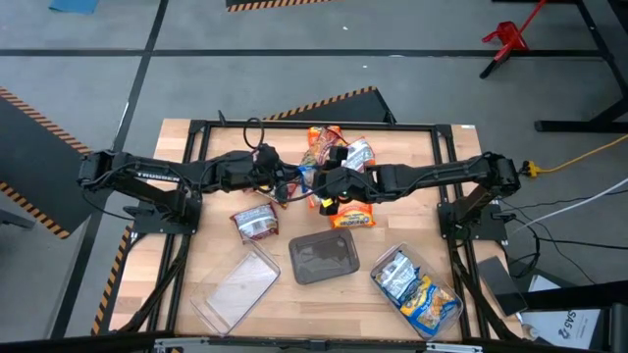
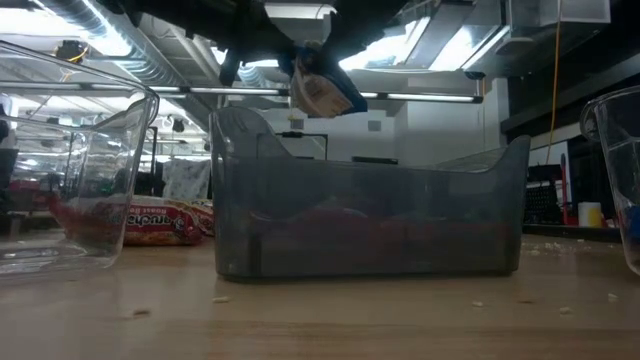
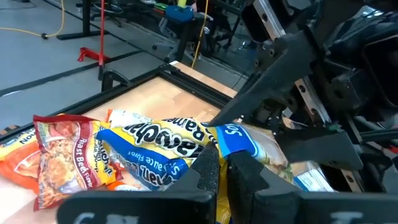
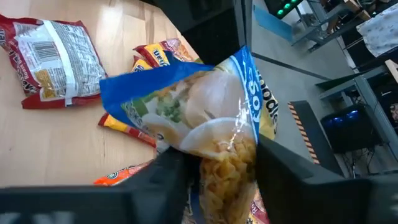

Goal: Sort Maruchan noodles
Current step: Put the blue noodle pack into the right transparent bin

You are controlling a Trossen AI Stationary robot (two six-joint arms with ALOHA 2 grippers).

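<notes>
Above the table centre, left gripper (image 3: 222, 171) and right gripper (image 4: 221, 165) both clamp one crinkly blue-and-white plastic noodle packet (image 4: 199, 106), held aloft between them.

The blue-and-white packet (image 4: 205, 118) at the centre of the right wrist frame carries a solid blue band, white lettering, and a clear window showing pale yellow noodles. A dark red packet (image 4: 53, 59) at upper left shows a white back panel with a black barcode. In the high view, an orange packet (image 1: 352, 217) lies at centre, a smoky grey tray (image 1: 324, 257) sits below it, and a clear tray (image 1: 235, 287) sits lower left. The table (image 1: 196, 176) is light wood-grain, framed in black.
</notes>
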